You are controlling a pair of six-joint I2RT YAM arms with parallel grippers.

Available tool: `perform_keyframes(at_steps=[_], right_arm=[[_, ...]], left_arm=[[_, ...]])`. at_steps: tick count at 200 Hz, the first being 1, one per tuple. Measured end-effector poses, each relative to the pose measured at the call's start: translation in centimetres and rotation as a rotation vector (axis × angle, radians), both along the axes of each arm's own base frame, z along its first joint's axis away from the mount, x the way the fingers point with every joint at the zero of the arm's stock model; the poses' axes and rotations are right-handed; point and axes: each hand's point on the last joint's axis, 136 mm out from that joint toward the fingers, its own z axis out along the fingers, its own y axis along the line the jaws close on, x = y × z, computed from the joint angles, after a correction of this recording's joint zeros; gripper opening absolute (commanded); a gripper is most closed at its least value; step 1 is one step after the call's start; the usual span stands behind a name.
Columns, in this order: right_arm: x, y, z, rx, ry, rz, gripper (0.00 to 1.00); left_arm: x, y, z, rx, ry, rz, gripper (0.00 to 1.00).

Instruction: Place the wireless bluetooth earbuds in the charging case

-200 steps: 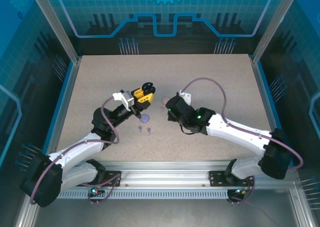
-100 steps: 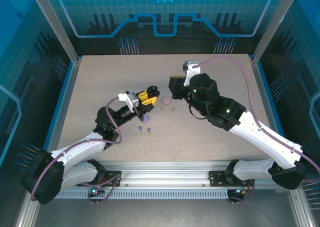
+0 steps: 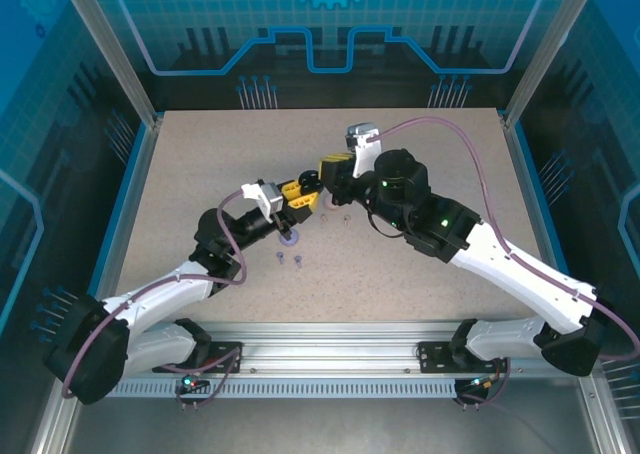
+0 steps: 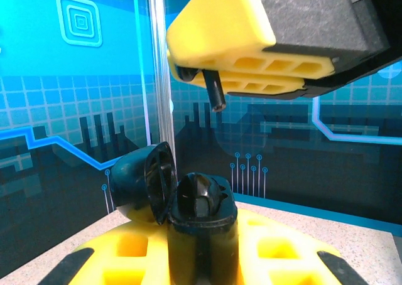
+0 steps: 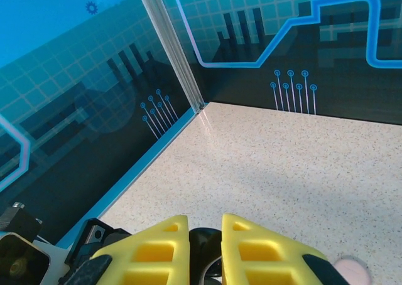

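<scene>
Step in hand: seating black earbud (image 4: 214,91) in black case (image 4: 198,203), held above worktop (image 3: 200,154).
Left gripper (image 3: 303,192) clamped on open case, lid (image 4: 141,181) tipped back.
Right gripper (image 5: 205,235) just above, pinching earbud; stem pokes down, apart from case.
Whether case already holds an earbud: cannot tell.
Next move, likely: line stem over well, short descent, release; little sideways margin.
Lilac case (image 3: 290,238) and lilac earbuds (image 3: 290,261) lie on worktop near.

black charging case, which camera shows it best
Left wrist view: the black charging case is close up, lid open, clamped in the left hand. In top external it is a small dark speck at that hand's tip. Right wrist has a dark sliver in the right hand; whether that is the case, I cannot tell.
</scene>
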Motion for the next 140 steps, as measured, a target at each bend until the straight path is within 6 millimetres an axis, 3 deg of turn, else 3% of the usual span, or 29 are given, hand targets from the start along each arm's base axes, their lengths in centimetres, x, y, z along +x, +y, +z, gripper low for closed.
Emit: perform_keyframes(at_steps=[140], right_arm=[[-0.6, 1.4, -2.9, -0.011, 0.038, 0.041, 0.13]], left_arm=[[0.1, -0.1, -0.3, 0.01, 0.007, 0.001, 0.0]])
